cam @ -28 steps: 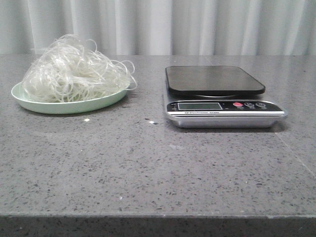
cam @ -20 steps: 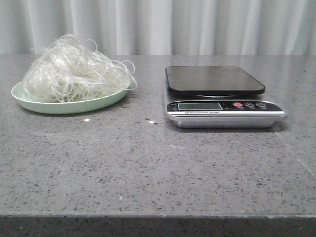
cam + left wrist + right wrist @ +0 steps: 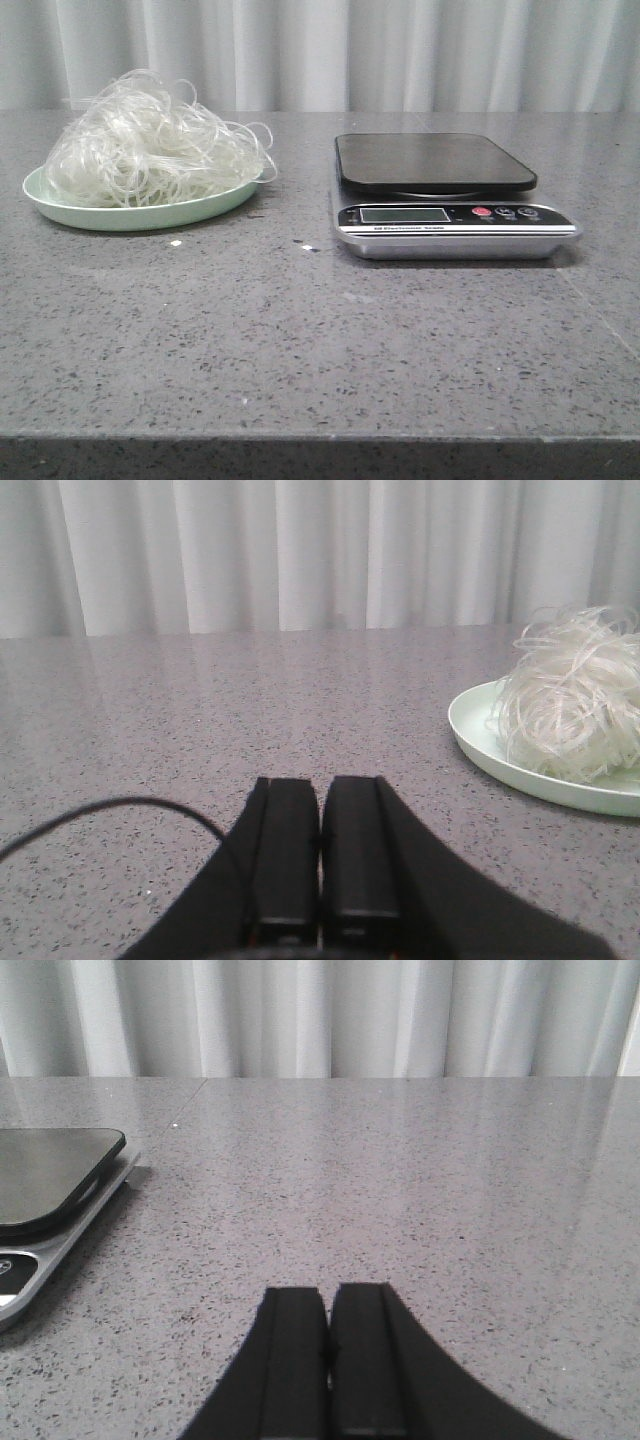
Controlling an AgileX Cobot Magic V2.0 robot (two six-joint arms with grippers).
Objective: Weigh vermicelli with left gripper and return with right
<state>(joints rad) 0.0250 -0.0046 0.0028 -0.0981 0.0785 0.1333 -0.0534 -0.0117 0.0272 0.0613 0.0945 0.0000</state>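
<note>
The vermicelli, a fluffy tangle of whitish translucent strands, lies on a pale green plate at the left of the table. It also shows in the left wrist view, on the plate. A kitchen scale with a black platform and silver base stands to the right, its platform bare; its edge shows in the right wrist view. My left gripper is shut and empty, low over the table, apart from the plate. My right gripper is shut and empty, beside the scale. Neither gripper shows in the front view.
Small white crumbs lie on the grey speckled table in front of the plate. A thin black cable runs beside my left gripper. A pale curtain hangs behind the table.
</note>
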